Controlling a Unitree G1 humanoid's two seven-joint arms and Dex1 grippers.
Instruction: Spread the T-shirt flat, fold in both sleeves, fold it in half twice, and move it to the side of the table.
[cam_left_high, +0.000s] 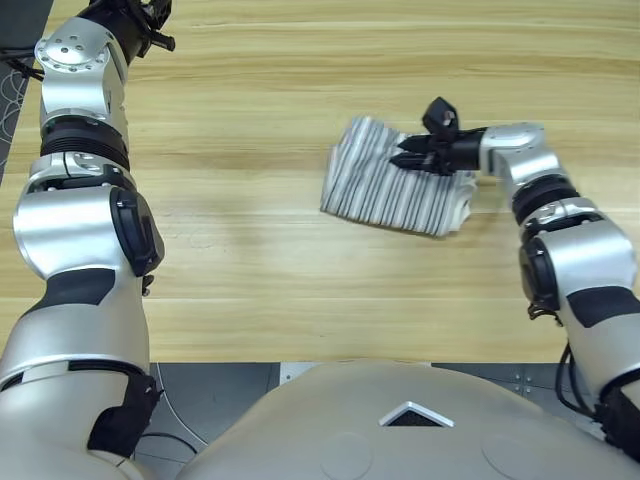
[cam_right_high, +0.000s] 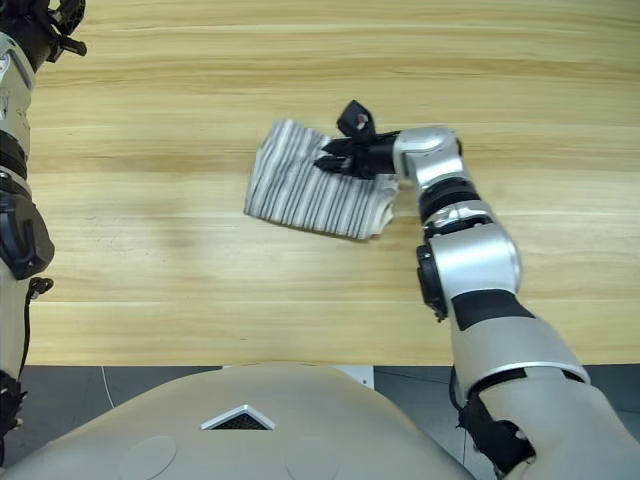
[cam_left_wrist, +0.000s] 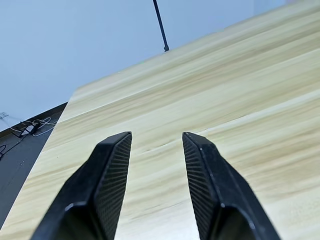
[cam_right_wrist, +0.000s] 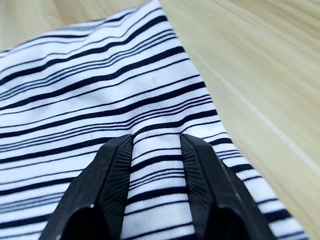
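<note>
Roughly right of the middle of the left eye view, the T-shirt (cam_left_high: 385, 190) lies on the light wooden table (cam_left_high: 250, 90). It is folded into a small, compact, roughly rectangular bundle. It is white with thin dark stripes, and the stripes run from its upper edge down to its lower edge. The bundle sits slightly askew, with its upper left corner higher in the frame than its lower right corner, where the edge looks a little ragged and loose. Bare wood shows on every side of it, and it is well apart from the near edge of the table.

The right gripper (cam_left_high: 403, 157) reaches in from the right of the frame and lies over the upper right part of the bundle, pointing towards the left. In the right wrist view its black, ribbed jaws stand apart with their tips down on the cloth. A band of striped fabric fills the gap between them, and soft creases run away from the tips across the shirt. The jaws grip the cloth between them.

The left gripper (cam_left_wrist: 156, 136) is far off in the upper left corner of the left eye view, well apart from the shirt. Its jaws are also spread, with nothing between them, and bare table shows beyond.
</note>
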